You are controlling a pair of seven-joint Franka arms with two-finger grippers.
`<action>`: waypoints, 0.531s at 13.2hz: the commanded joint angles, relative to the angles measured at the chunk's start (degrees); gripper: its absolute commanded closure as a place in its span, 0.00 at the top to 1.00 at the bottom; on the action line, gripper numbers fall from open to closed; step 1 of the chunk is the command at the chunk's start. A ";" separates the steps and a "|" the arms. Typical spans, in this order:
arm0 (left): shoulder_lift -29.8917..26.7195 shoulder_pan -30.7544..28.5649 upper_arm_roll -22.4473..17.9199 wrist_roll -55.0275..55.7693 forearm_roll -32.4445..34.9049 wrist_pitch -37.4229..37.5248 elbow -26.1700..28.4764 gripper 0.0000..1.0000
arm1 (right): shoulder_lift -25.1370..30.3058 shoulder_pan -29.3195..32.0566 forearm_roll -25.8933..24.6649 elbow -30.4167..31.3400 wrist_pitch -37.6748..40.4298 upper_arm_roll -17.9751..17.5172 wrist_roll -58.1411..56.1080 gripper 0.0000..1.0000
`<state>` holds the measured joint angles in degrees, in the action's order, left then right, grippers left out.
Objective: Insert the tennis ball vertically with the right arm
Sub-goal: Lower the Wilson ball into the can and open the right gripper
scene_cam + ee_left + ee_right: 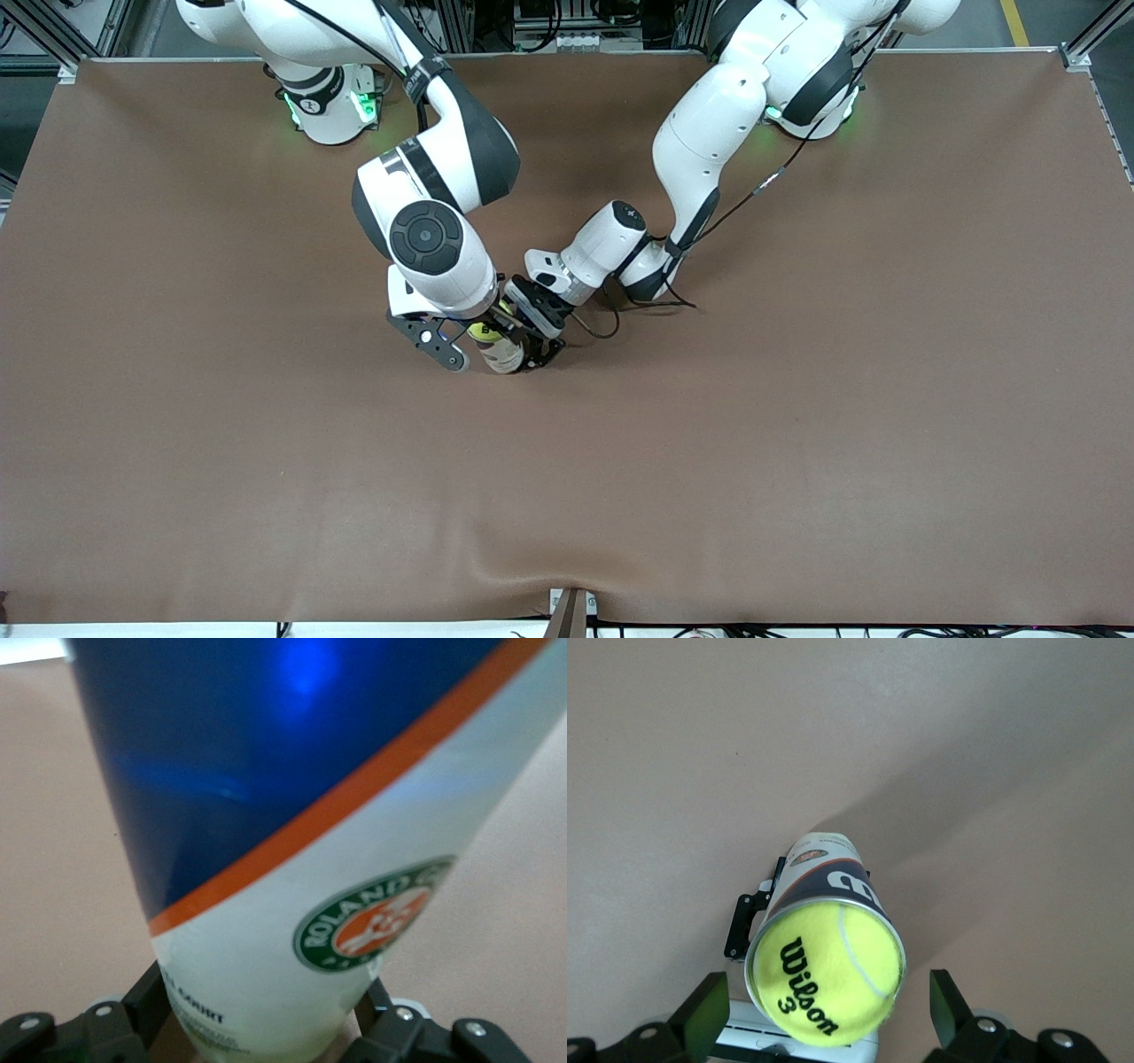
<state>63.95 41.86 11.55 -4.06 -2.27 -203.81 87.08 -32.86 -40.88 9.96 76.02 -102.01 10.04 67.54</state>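
Right tool (447, 341) hangs directly over the mouth of the upright clear plastic tennis-ball tube with a blue, orange-striped and white label (501, 353), and its two black fingers (702, 1017) are spread wide apart, released, with nothing between them. Seen from the right wrist view, the yellow felt tennis ball printed with black Wilson 3 lettering (829, 973) sits in the open top of the tube (824, 877), filling the rim and touching neither finger. Left tool (542, 347) comes in low from the left arm's end of the bench and is clamped around the lower part of the tube, one black finger (142, 1001) on each side of the white section of the label (292, 957), just below a round green and orange emblem. That grip holds the tube standing on the brown bench surface (797, 425), near the middle of the bench. In the front view only a small patch of the yellow ball (484, 332) shows between the right arm's wrist and the left tool, with the tube's pale lower end just beneath it.
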 commanded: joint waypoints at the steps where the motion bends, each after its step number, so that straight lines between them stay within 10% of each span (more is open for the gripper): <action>1: -1.64 0.85 -0.74 0.02 -1.86 0.17 1.34 0.87 | 1.65 0.27 -0.29 0.18 2.94 -0.02 -0.82 1.00; 6: -1.64 0.85 -0.74 0.02 -1.86 0.17 1.34 0.90 | 3.77 1.33 0.15 0.18 8.14 -0.02 -5.93 0.91; 7: -1.64 0.85 -0.74 0.02 -1.86 0.17 1.34 0.90 | 3.77 1.50 0.24 0.18 8.22 -0.02 -6.01 0.30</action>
<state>63.95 41.87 11.55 -4.06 -2.28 -203.82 87.08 -30.04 -39.83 9.95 75.65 -94.54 10.42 62.35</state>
